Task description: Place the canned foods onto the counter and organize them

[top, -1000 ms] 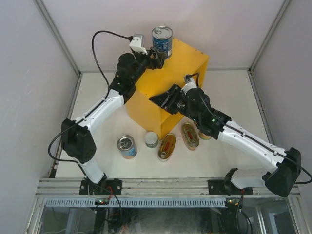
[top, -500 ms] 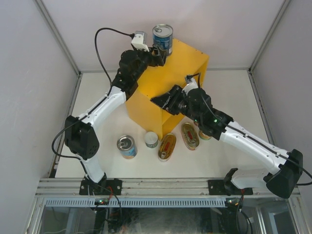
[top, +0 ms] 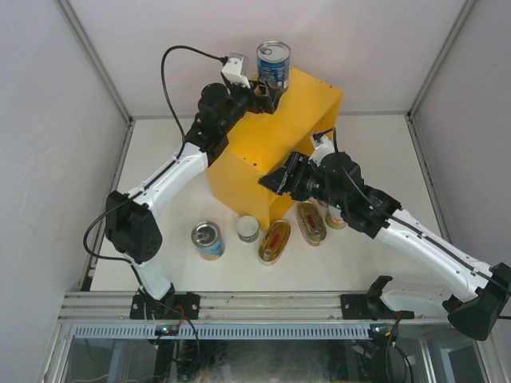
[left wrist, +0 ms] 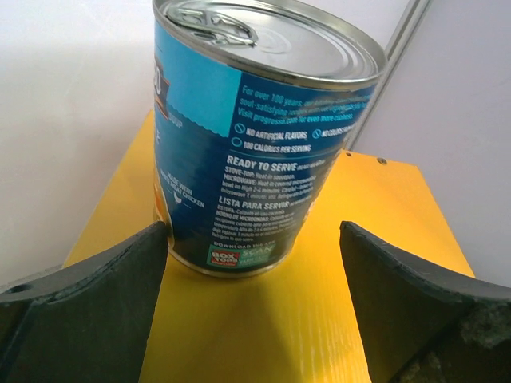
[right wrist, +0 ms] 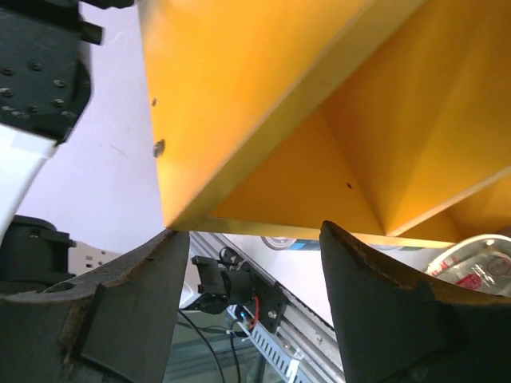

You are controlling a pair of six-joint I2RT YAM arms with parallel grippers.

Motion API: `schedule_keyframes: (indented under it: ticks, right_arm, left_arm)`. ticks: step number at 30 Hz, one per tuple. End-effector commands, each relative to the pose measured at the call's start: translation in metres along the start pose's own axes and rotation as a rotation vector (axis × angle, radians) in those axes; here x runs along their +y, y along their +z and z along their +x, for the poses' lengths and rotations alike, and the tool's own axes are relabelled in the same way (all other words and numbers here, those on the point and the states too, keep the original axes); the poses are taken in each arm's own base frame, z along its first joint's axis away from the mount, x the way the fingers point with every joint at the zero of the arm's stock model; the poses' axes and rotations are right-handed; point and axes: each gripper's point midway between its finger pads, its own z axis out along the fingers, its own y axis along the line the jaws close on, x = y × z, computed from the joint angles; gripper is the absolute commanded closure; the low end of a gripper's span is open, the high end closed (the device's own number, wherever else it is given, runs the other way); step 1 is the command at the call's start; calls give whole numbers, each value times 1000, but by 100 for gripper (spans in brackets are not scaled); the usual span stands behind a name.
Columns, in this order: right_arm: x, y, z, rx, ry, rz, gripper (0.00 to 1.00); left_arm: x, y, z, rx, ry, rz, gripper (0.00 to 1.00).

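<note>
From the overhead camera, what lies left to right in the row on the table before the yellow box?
Tall blue-labelled metal can → small short round pale-lidded can → flat oval red-yellow tin → second flat oval red-yellow tin.

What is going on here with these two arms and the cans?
Two robot arms are putting cans onto a yellow cabinet. A tall blue can stands upright at a corner of its top, the left gripper open around it, not clamping. The right gripper is open and empty by the cabinet's front edge. Another blue can, a small can and two oval tins sit on the table.
</note>
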Motion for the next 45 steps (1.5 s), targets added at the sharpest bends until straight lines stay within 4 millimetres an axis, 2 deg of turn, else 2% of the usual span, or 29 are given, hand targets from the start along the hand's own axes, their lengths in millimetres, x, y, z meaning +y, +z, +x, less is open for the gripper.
schedule_keyframes:
  ticks: [1, 11, 16, 22, 27, 30, 36, 39, 45]
  right_arm:
    - [-10, -9, 2, -1, -18, 18, 34]
    - [-10, -40, -17, -100, -22, 36, 34]
    - [-19, -64, -25, -164, -33, 89, 38]
    - [-9, -99, -55, -291, -98, 105, 55]
    - [14, -107, -88, -370, -195, 89, 74]
    - [30, -95, -106, -377, -232, 67, 81]
    - [47, -48, -136, -355, -244, 38, 98]
    - [52, -21, -147, -337, -244, 24, 99]
    - [59, 32, -165, -314, -230, -1, 100]
  left_arm:
    - [-36, -20, -36, -49, 21, 85, 8]
    - [-32, -39, -45, -37, 47, 34, 6]
    - [-30, -61, -64, -65, 49, -5, 6]
    - [-28, -98, -79, -55, 59, -52, 7]
    - [-16, -131, -72, -13, 74, -120, 11]
    - [-8, -149, -63, 18, 87, -160, 13]
    - [-3, -172, -46, 86, 117, -177, 18]
    - [0, -175, -39, 104, 117, -186, 24]
    - [7, -171, -26, 143, 103, -210, 29]
